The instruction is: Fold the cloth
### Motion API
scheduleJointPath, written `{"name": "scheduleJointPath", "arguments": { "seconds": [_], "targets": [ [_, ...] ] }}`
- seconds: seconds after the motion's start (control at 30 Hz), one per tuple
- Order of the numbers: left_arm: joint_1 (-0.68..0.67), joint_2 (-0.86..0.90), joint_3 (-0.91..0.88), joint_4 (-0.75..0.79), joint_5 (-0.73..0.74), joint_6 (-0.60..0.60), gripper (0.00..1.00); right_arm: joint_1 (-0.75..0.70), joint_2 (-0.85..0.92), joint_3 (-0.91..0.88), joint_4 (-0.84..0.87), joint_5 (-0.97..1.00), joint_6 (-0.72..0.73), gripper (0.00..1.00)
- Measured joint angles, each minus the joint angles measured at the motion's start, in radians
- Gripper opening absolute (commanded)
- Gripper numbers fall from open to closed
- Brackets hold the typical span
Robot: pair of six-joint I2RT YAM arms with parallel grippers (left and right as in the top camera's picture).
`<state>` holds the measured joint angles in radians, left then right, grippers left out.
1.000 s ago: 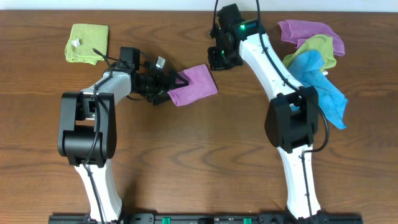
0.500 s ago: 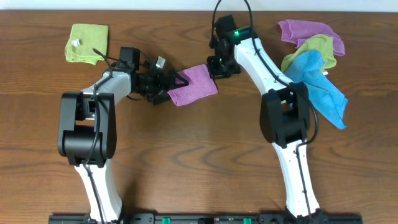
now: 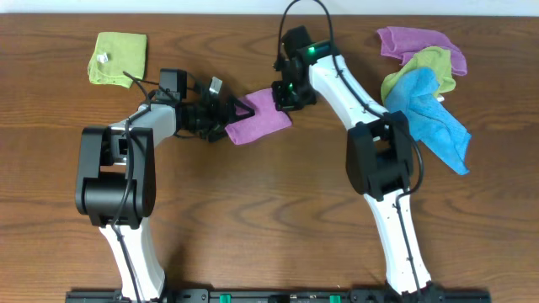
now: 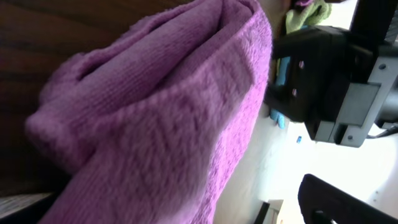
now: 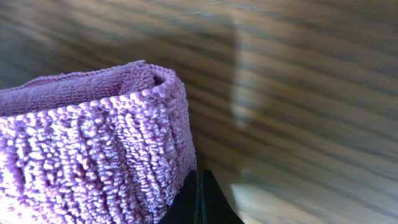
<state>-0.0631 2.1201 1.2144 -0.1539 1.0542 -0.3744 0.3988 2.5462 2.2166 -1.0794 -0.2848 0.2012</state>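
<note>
Cloth (image 3: 259, 119) lies doubled into a thick purple pad on the desk (image 3: 253, 210), upper centre overhead, my left hand (image 3: 226, 114) at its left edge, jaws wide open, right hand (image 3: 281, 96) pinched narrow beside its corner, so I judge folding nearly finished.

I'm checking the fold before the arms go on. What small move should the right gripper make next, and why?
Probably open slightly and settle onto the near corner of the purple cloth: the right gripper sits with tips together just beside that folded edge, while the left gripper is at the opposite side.
</note>
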Motion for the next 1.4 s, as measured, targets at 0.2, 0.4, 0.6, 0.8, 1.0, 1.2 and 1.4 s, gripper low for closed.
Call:
{"name": "scheduleJointPath", "arguments": {
  "seconds": [0.2, 0.4, 0.6, 0.8, 1.0, 1.2, 1.4],
  "targets": [
    [0.002, 0.020, -0.048, -0.036, -0.042, -0.031, 0.06, 0.013, 0.000, 0.000, -0.016, -0.003, 0.000, 0.01],
    [0.013, 0.028, -0.060, 0.011, -0.024, -0.087, 0.06, -0.050, 0.000, 0.003, -0.075, -0.002, 0.000, 0.01],
    [0.066, 0.018, 0.003, 0.178, -0.020, -0.240, 0.06, -0.156, -0.017, 0.067, -0.149, 0.011, -0.016, 0.01],
    [0.150, -0.166, 0.180, 0.211, -0.180, -0.355, 0.06, -0.180, -0.119, 0.075, -0.174, 0.020, -0.055, 0.01],
    [0.308, -0.230, 0.243, 0.235, -0.303, -0.444, 0.06, -0.179, -0.163, 0.082, -0.178, 0.020, -0.087, 0.01],
    [0.415, -0.134, 0.231, 0.234, -0.349, -0.487, 0.06, -0.179, -0.163, 0.082, -0.180, 0.020, -0.112, 0.01],
    [0.439, -0.060, 0.286, 0.232, -0.361, -0.511, 0.06, -0.179, -0.163, 0.082, -0.179, 0.019, -0.132, 0.01]
  ]
}}
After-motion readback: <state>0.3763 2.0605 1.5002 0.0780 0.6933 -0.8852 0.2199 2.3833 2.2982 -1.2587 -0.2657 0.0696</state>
